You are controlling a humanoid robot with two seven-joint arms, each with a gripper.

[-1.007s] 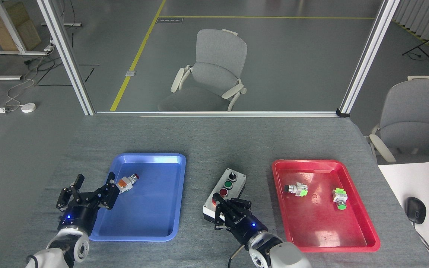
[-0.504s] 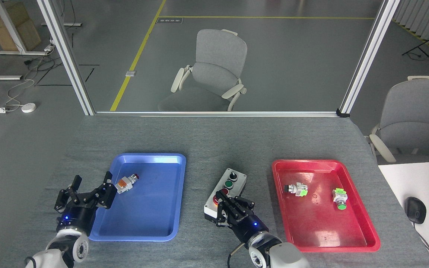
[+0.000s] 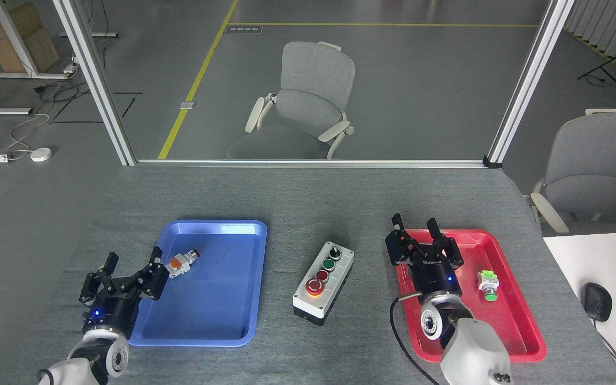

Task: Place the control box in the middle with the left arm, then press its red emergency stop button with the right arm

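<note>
Two grippers up, both empty. Control box [image 3: 323, 283] sitting on bare grey cloth [image 3: 308, 203] at lower centre of frame, between blue tray [image 3: 257, 278] to its left and red tray [image 3: 527, 321] to its right, touching neither. Lying at a slight slant, black knob end toward top of frame. Red emergency stop button [image 3: 313, 287] at near end of box, yellow ring visible, nothing on it.

Left gripper [image 3: 126, 275] at lower left, over edge of blue tray, fingers spread wide, holding nothing. Loose orange-white push-button [image 3: 182, 260] lying in blue tray just beside its fingertips, apparently not gripped. Right gripper [image 3: 420, 235] at right of centre, over upper-left corner of red tray, fingers spread wide, holding nothing, well apart from box. Green-tipped button [image 3: 487, 283] loose in red tray further right.

Progress, judged: placing step looks done, box already in middle. Pressing step cannot be confirmed from this view; button head showing no clear latched or raised state. If not pressed, remaining: bring right gripper leftward over near end of box, then down on mushroom head. Risk: hitting smaller red button beside it, or shoving box off centre.
</note>
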